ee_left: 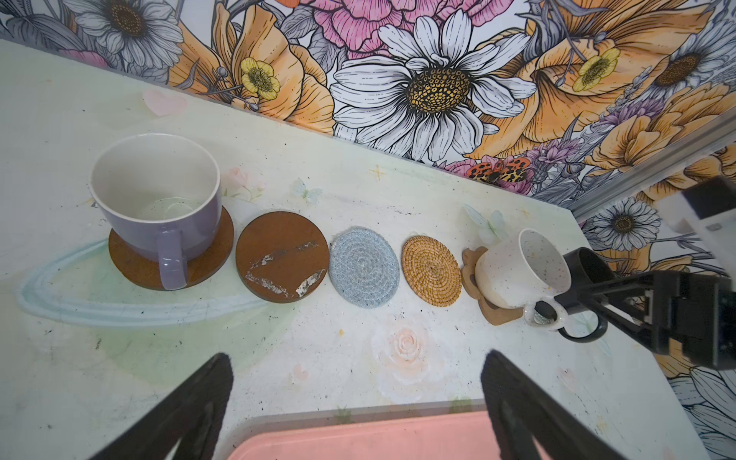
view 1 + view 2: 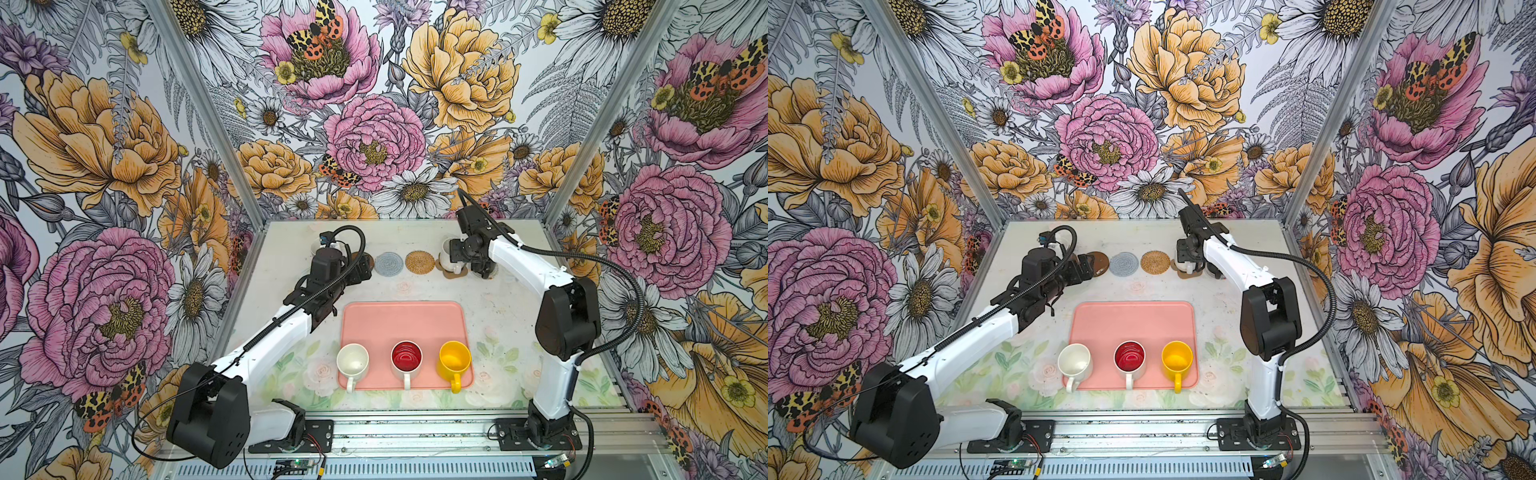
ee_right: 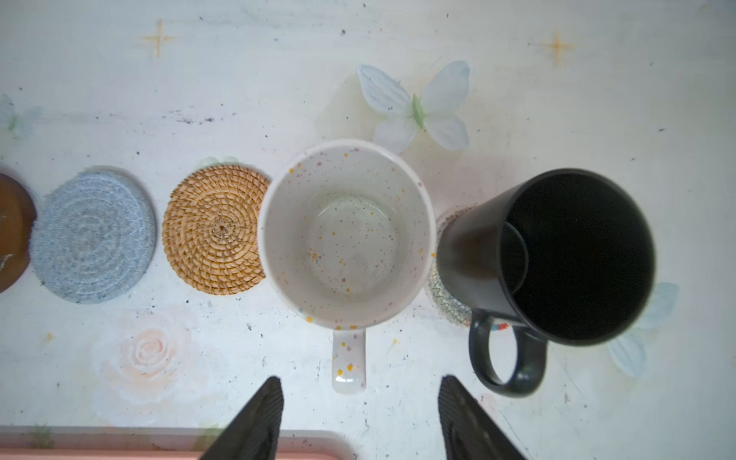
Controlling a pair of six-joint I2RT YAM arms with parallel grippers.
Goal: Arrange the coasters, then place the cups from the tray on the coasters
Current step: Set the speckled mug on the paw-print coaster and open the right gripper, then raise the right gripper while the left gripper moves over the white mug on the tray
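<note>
The right gripper is open: its two fingers stand apart with the handle of the white speckled mug lying between them, and neither one touches it. That mug stands upright on the paw-shaped coaster in the far row. Just to its right is the black mug on the pale woven coaster. To its left the tan rattan coaster and the grey-blue woven coaster lie bare. Beyond them is a scuffed brown disc, also bare, and at the left end the lavender mug sits on the second brown disc. The left gripper hangs wide open and empty over the table between this row and the tray. Three mugs wait along the near edge of the tray: the plain white mug, the red-lined mug and the yellow mug, all with handles pointing near. These mugs look like glazed ceramic, so they are probably stiff, smooth, breakable and heavy for two thin fingers. The handle is the likeliest hold, pinched across its flat sides close to the mug's body, because the weight hangs off-centre and may swing the mug. The woven and rattan mats look soft or ridged, so a mug should go down level and centred on them.
</note>
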